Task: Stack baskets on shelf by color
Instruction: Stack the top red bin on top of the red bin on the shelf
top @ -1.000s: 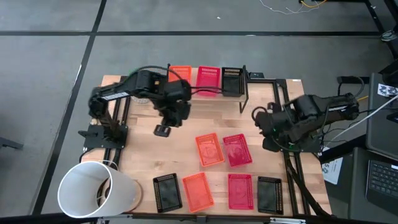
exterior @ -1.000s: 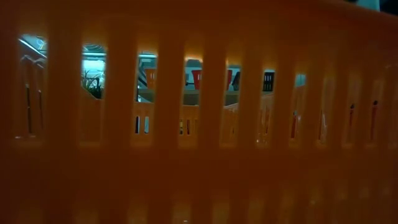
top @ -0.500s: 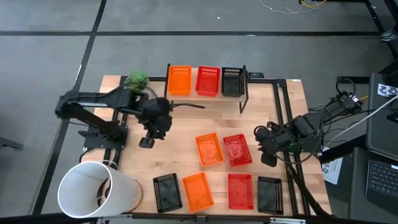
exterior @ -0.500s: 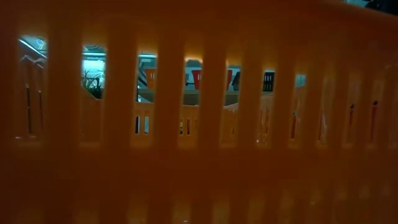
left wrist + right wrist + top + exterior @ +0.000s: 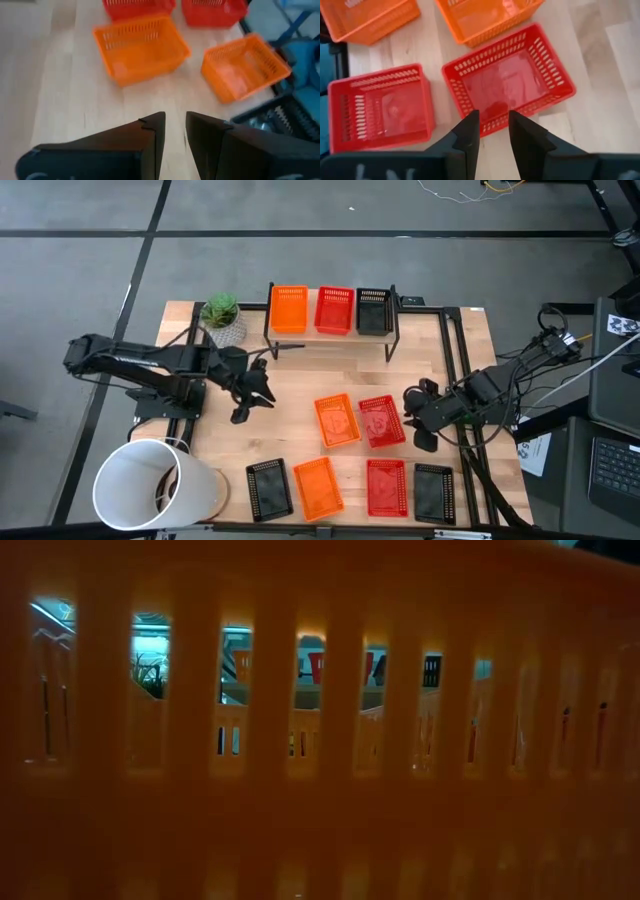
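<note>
Left tool (image 5: pixel 243 406) was seen well above bare tabletop (image 5: pixel 290 385), left of centre, fingers (image 5: pixel 150 145) nearly closed with a narrow gap, nothing held. Ahead of it in the wrist view an orange basket (image 5: pixel 140 47) was seen, with a second orange basket (image 5: pixel 245 67) beside it.

Right tool (image 5: pixel 418 425) was positioned just beside the right edge of the red basket (image 5: pixel 380 422) at centre, fingers (image 5: pixel 467 137) slightly apart over that basket's near rim, nothing gripped. A second red basket (image 5: pixel 380 107) was seen next to it in the wrist view.

On the shelf (image 5: pixel 330 340) at the far edge, three baskets were lined up: orange (image 5: pixel 289 308), red (image 5: pixel 334 310), black (image 5: pixel 372 310). Along the near edge, four more were laid out: black (image 5: pixel 269 487), orange (image 5: pixel 318 486), red (image 5: pixel 386 486), black (image 5: pixel 433 492). A potted plant (image 5: pixel 222 316) was noted left of the shelf, a white bucket (image 5: pixel 155 485) at the near left corner. The low view was blocked by an orange basket wall (image 5: pixel 320 820).
</note>
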`<state>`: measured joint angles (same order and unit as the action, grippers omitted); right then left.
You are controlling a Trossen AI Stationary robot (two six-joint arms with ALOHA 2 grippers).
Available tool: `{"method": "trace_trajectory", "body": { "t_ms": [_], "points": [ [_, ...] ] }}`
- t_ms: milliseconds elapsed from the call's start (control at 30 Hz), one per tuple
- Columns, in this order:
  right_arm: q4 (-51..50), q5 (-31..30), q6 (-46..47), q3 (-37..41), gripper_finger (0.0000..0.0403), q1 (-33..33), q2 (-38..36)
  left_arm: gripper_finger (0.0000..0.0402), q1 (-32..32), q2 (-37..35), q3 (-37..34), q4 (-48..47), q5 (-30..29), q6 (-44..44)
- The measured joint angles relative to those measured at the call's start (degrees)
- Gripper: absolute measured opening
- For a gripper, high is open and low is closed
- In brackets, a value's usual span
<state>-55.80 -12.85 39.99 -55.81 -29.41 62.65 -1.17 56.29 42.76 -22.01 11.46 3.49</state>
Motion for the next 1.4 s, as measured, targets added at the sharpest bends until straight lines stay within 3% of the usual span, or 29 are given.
{"method": "trace_trajectory", "body": {
  "t_ms": [167,267,367,567,900,1400],
  "points": [
    [2.3,-1.7,0.0,0.0,0.0103,0.0,1.0,0.0069,0.0,0.3,-1.5,0.9,-0.3,2.4],
    [2.4,-6.9,-0.7,0.0,0.0103,0.0,3.3,0.0069,-0.1,1.2,-1.7,2.4,-0.5,2.4],
    [1.9,-8.0,-3.0,0.0,0.0103,0.1,6.6,0.0069,-0.1,1.1,-1.6,4.2,-0.5,1.8],
    [2.5,-1.3,-8.6,0.0,0.0103,0.2,12.7,0.0069,-0.1,1.2,-1.6,4.4,-0.5,0.9],
    [5.1,11.0,-10.3,0.0,0.0103,-0.1,21.2,0.0069,-0.1,1.2,-1.6,4.8,-0.5,0.9],
    [5.8,11.0,-10.5,0.0,0.0103,-0.5,28.5,0.0069,-0.1,1.2,-1.6,4.8,-0.5,0.9]
  ]
}}
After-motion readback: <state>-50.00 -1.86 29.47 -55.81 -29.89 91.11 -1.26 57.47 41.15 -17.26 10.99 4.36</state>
